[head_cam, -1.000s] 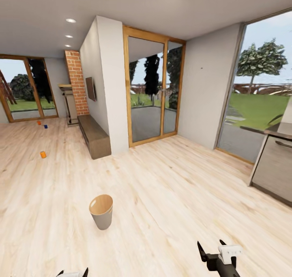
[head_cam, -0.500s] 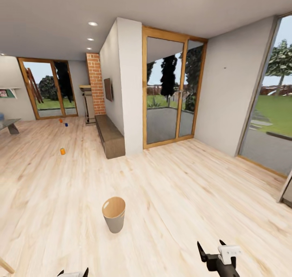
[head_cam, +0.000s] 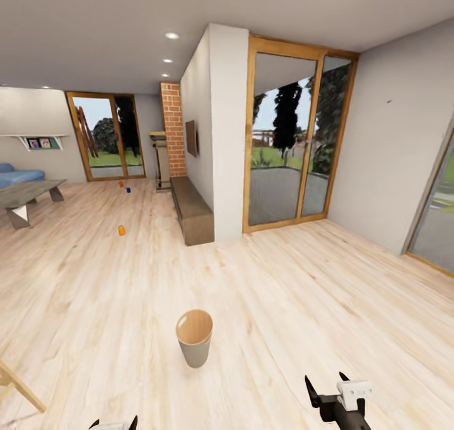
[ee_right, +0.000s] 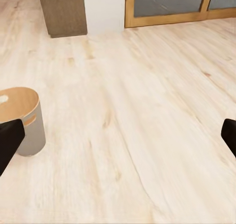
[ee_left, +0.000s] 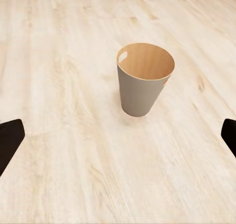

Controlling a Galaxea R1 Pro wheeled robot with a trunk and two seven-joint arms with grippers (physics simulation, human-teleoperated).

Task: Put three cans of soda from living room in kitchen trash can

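Note:
The tash can (head_cam: 194,338) stands upright on the pale wood floor just ahead of me, grey-white outside and brown inside; it also shows in the left wrist view (ee_left: 145,79) and the right wrist view (ee_right: 22,120). Far off on the floor are the three cans of soda: one orange can (head_cam: 122,230), a second orange can (head_cam: 120,183) and a dark blue can (head_cam: 128,190) near the far glass door. My left gripper (head_cam: 114,422) is open and holds nothing, its fingers (ee_left: 10,140) wide apart. My right gripper (head_cam: 326,381) is open too, its fingers (ee_right: 10,138) spread.
A low wooden bench (head_cam: 192,212) runs along the white wall, with the brick chimney (head_cam: 171,127) behind it. A blue sofa (head_cam: 16,174) and grey coffee table (head_cam: 28,197) stand at the far left. Glass doors (head_cam: 290,146) lie ahead on the right. A wooden leg (head_cam: 19,386) juts in at lower left.
The camera has turned left, so the whole picture has slid right. The sofa and coffee table have come into view and the kitchen cabinet has left it. Both grippers are unchanged.

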